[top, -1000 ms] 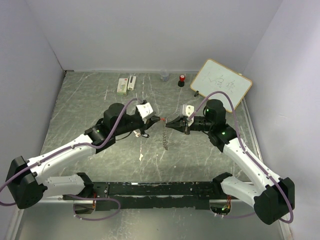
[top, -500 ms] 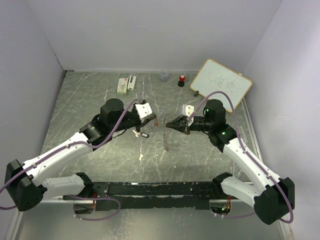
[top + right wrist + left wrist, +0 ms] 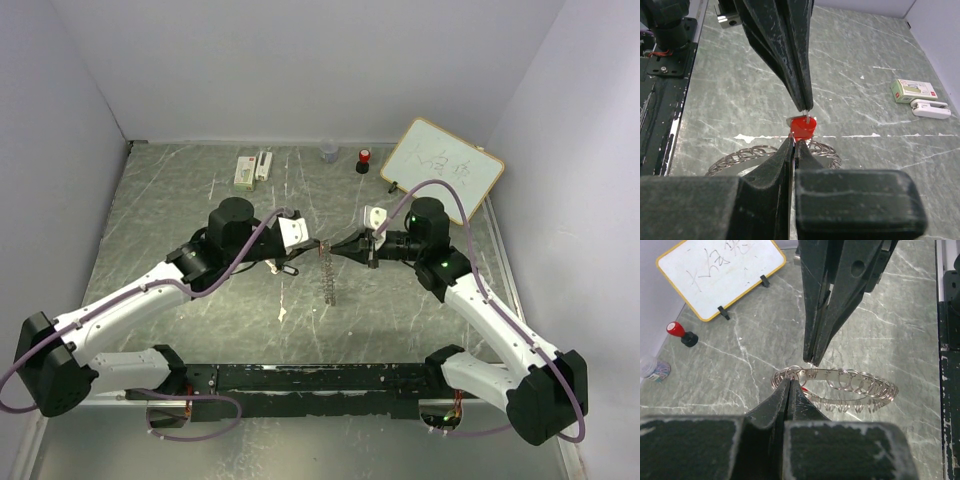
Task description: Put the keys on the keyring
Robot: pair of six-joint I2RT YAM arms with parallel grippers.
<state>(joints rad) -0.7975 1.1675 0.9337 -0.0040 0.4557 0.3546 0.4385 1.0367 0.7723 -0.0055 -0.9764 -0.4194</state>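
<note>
Holds the large dark-grey toothed wire keyring (image 3: 860,385) by its top in the closed right pincer (image 3: 813,359), pinches the red-headed silver key (image 3: 801,127) beside that ring's top in the clamped left pincer (image 3: 805,107), seemingly leaves the black-tagged silver key (image 3: 286,268) unthreaded on the counter (image 3: 200,190) just left of it.

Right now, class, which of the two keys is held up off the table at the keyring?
The red-headed key, pinched in the left end effector at the keyring. The black-headed key lies on the table beside that arm, ungripped.
</note>
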